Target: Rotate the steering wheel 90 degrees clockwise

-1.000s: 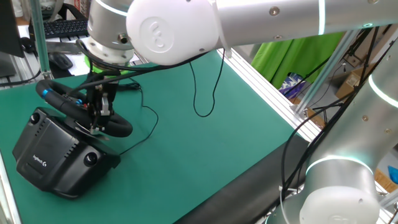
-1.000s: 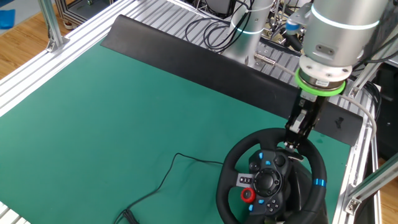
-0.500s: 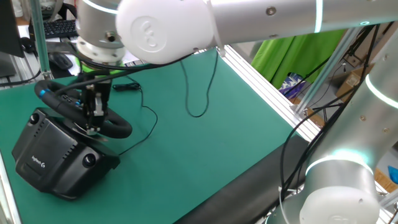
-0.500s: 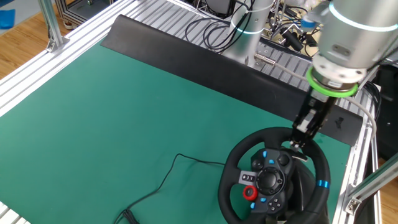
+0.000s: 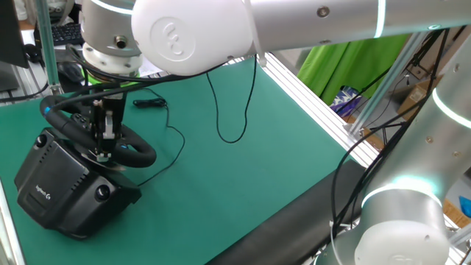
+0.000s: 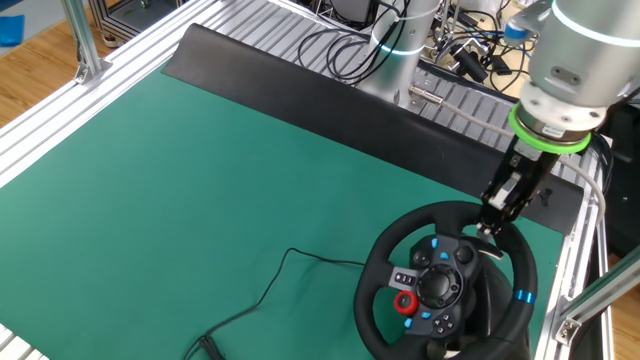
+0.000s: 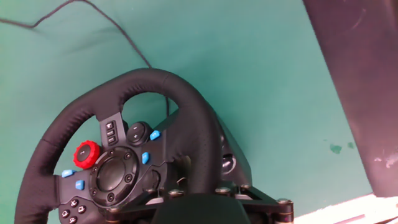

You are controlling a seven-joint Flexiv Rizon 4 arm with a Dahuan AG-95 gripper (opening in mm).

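The wheel (image 6: 447, 282) sits near the mat's corner, next to the aluminium rail — a fat round rim wrapped in matte black leather-look padding, with visible stitching in the hand view (image 7: 124, 155). Its hub is a round black disc ringed with small blue buttons and one knurled red knob (image 6: 404, 301) left of the hub, and a blue stripe (image 6: 523, 296) sits on the right side of the rim. Behind the wheel is the base (image 5: 62, 188), a chunky angular block of smooth black plastic with a small white logo on its side. The gripper (image 6: 495, 212) comes down onto the far part of the rim, just right of its top; its slim dark fingers (image 5: 103, 129) sit right at the rim, but I can't tell from any view whether they're clamped on it or just touching. The arm above it is glossy silver with a bright green ring (image 6: 551, 135) at the wrist. A thin black cable (image 6: 262, 288) snakes out from the wheel's left across the mat (image 6: 200, 180), which is flat, green and slightly textured. A black strip (image 6: 330, 105) runs along the mat's far edge beyond the wheel. A black keyboard (image 5: 65, 32) lies off the mat, past the base.
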